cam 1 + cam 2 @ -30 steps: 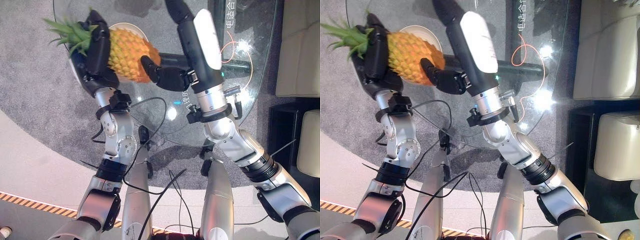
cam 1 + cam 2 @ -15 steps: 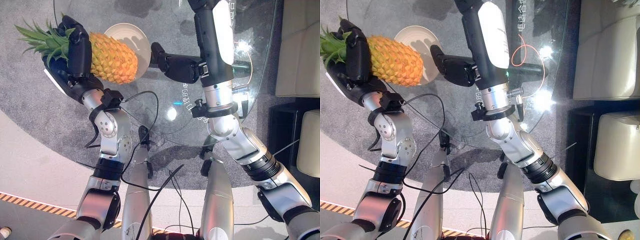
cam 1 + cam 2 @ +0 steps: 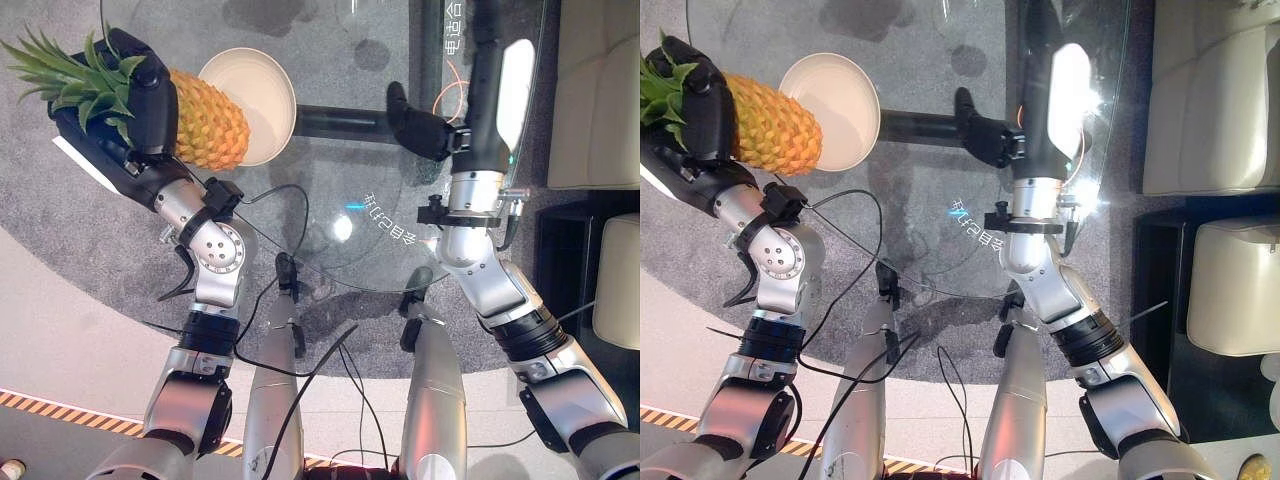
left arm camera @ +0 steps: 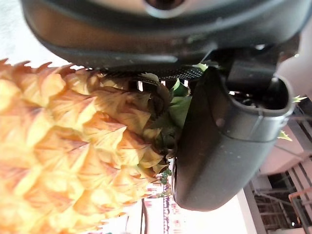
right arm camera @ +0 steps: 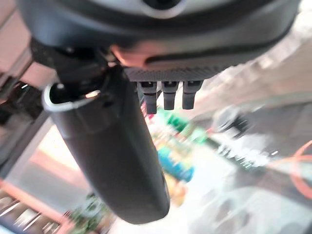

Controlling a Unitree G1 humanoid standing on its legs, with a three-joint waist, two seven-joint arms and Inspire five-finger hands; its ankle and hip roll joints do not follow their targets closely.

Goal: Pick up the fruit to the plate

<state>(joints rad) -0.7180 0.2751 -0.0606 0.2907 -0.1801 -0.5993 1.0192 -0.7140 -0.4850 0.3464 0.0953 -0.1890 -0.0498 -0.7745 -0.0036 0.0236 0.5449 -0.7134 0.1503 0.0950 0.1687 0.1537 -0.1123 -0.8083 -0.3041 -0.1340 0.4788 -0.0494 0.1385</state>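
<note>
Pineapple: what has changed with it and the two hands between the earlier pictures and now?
One second ago both hands were on the pineapple. The right robot hand let go and drew away to the robot's right, and now hangs open over the glass table. The left robot hand carried the fruit toward the robot's left. It keeps its grip near the crown, and the plate is still empty.

The right hand has let go of the pineapple and has drawn back to the right, now well apart from it above the glass desk, with relaxed fingers. The left hand alone now carries the pineapple and has swung it leftwards, so more of the white plate is uncovered.
</note>
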